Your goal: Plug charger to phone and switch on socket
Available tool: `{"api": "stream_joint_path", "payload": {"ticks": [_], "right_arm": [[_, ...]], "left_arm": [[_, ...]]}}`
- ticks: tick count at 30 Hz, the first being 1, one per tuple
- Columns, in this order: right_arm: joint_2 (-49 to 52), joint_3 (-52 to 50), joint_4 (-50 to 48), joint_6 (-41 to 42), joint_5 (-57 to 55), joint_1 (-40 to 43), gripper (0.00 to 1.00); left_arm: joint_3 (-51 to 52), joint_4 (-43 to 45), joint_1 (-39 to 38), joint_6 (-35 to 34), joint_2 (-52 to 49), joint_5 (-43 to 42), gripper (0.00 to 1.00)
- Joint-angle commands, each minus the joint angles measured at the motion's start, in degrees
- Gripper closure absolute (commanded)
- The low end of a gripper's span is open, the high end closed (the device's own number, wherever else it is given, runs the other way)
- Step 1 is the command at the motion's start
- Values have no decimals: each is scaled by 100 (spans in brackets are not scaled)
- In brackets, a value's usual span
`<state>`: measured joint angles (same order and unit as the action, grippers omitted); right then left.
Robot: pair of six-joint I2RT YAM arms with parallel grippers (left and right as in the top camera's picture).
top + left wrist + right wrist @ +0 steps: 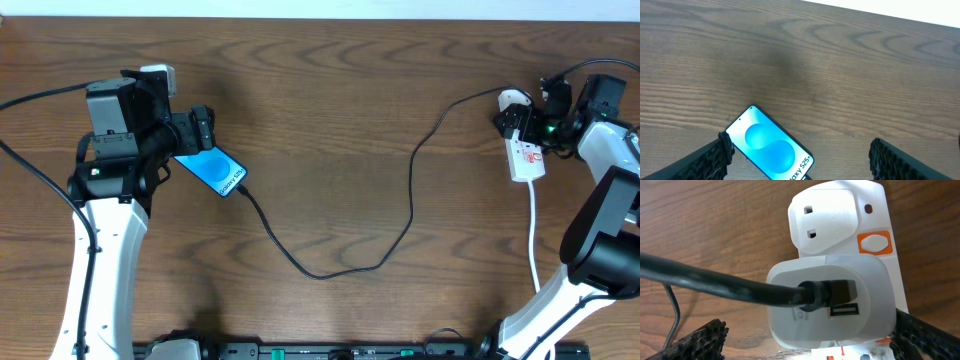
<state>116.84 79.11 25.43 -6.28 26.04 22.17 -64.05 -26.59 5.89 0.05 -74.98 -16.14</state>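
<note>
**Socket (527, 158) switch sits just past the open right end effector**

The socket lies at the far right of the tabletop (330, 90), its long axis running near to far with a slight tilt. The right end effector (807, 332) hovers directly over it, jaws spread wide and holding nothing, one finger on each side of the white adapter (825, 305) that carries the charger (410, 200). In the right wrist view the orange switch (875, 243) lies just beyond the adapter, offset toward the right-hand finger. The right arm is clearly the nearer one for pressing it.

The phone (212, 170) lies at far left, angled, under the left end effector (801, 147), which is also open and empty. The charger's tip reaches the phone's near end, but I cannot tell whether it is fully seated.
</note>
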Motion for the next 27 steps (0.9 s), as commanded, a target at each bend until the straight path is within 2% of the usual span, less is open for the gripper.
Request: {"api": "stream_joint_path", "payload": {"ticks": [1,27], "right_arm": [[116,-59,140,199,396,-236,1],[116,-337,114,501,608,-385,1]], "left_arm": [[44,0,-9,79,70,79,12],[44,-20,-9,79,61,79,12]]}}
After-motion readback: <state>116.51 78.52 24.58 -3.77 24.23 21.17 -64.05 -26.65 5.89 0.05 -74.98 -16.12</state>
